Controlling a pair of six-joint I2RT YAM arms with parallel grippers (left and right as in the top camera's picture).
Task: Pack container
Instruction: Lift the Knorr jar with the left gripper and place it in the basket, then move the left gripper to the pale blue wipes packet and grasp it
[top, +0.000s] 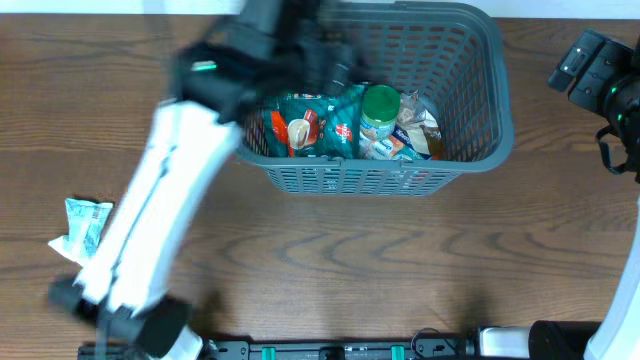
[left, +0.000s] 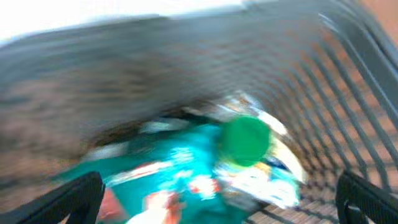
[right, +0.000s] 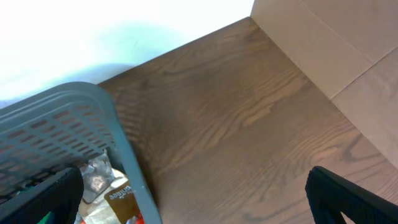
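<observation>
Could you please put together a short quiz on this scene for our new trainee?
1. True or false: the basket holds nothing yet.
2. Which lies on the table outside the basket? A) green-lidded jar B) pale blue packet C) teal bag
3. Fill in: the left tool hangs open over the ____.
Key: 1 false: a green-lidded jar and a teal bag lie inside. 2 B. 3 basket.
</observation>
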